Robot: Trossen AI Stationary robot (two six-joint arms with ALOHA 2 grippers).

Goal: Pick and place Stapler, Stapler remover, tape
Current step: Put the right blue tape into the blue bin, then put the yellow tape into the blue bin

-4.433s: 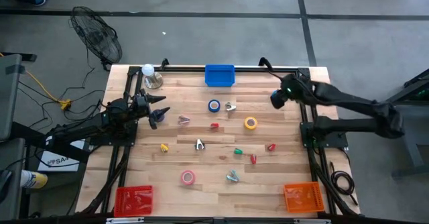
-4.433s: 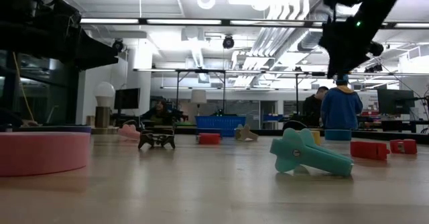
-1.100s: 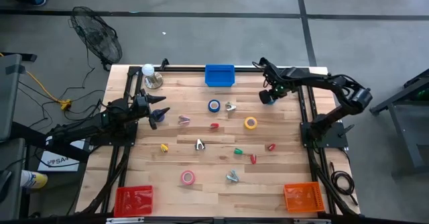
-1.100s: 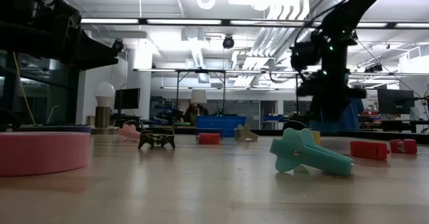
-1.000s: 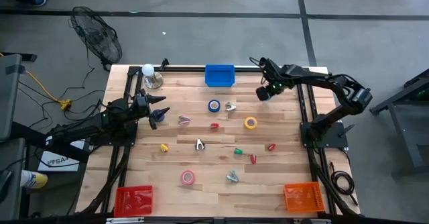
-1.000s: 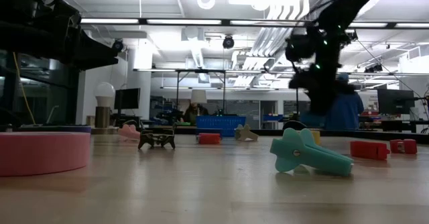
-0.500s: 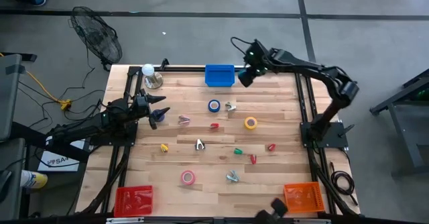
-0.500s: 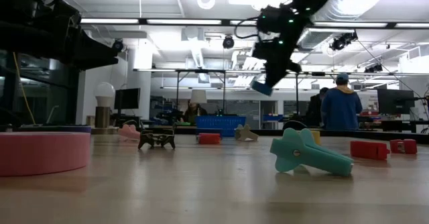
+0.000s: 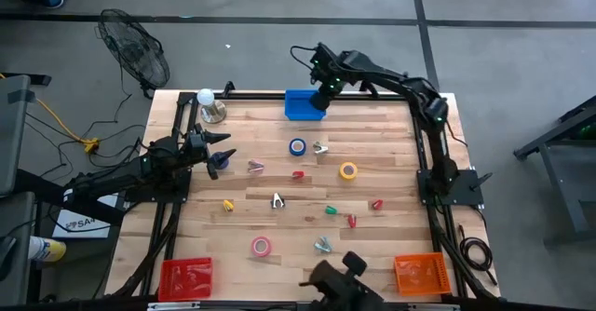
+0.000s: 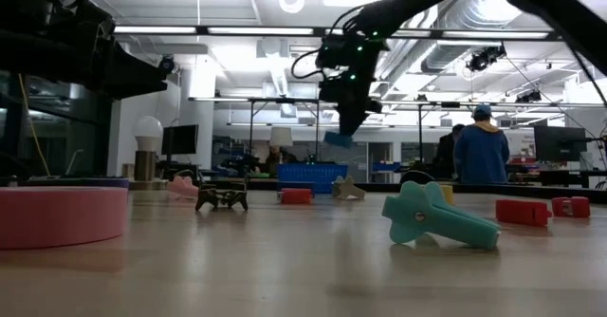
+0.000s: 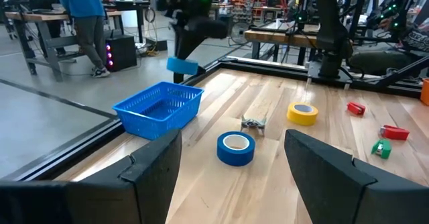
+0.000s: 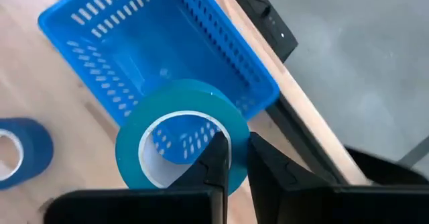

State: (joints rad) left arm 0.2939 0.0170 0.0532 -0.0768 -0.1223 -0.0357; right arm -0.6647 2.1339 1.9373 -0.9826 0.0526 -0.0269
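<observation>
Two arms of dark, near-black segmented links, joined by rounded housings. The right arm point(image 9: 400, 86) carries small green indicator lights near its wrist and a thin black cable looping off the wrist housing. The left arm point(image 9: 140, 167) is matte black throughout, ending in tapered pointed fingers point(image 9: 220, 138). In the left wrist view these fingers point(image 11: 151, 174) show as broad, flat, angular black plates.

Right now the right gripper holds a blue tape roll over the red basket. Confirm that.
Not quite. The right gripper does hold a blue tape roll, but it hangs over the blue basket at the table's far edge, as the right wrist view shows. The red basket sits at the near left corner in the high view.
</observation>
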